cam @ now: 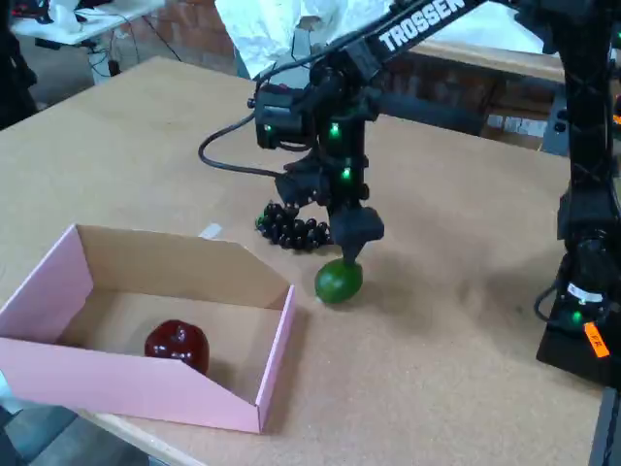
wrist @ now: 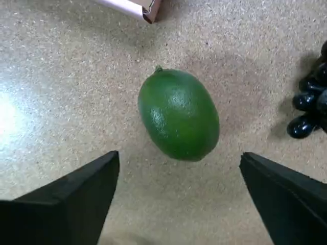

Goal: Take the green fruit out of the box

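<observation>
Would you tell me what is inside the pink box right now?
Inside the box only a dark red fruit shows on the brown floor. The near wall hides the front floor strip. The green fruit lies outside on the table.

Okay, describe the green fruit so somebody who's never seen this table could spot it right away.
Find the pink box at the table's near edge in the fixed view, then look just past its open right corner, under the black gripper. There the green fruit lies on the bare tabletop. It is a smooth, glossy green oval, unlike the bunch of black grapes behind it or the dark red fruit inside the box.
</observation>
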Controlling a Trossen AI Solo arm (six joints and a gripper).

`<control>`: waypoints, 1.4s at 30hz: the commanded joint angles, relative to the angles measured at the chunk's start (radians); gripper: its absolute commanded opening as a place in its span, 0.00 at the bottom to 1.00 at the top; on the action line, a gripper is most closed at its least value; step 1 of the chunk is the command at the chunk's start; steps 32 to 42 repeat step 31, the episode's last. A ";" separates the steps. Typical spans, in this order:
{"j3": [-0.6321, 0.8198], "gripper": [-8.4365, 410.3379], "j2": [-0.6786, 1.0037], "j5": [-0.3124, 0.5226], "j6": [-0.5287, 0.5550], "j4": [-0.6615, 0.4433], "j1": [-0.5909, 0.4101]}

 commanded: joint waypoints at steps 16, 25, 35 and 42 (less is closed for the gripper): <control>0.004 0.36 -0.119 0.004 0.039 -0.031 0.011; 0.004 0.36 -0.119 0.002 0.058 -0.039 0.012; 0.004 0.36 -0.119 0.002 0.058 -0.039 0.012; 0.004 0.36 -0.119 0.002 0.058 -0.039 0.012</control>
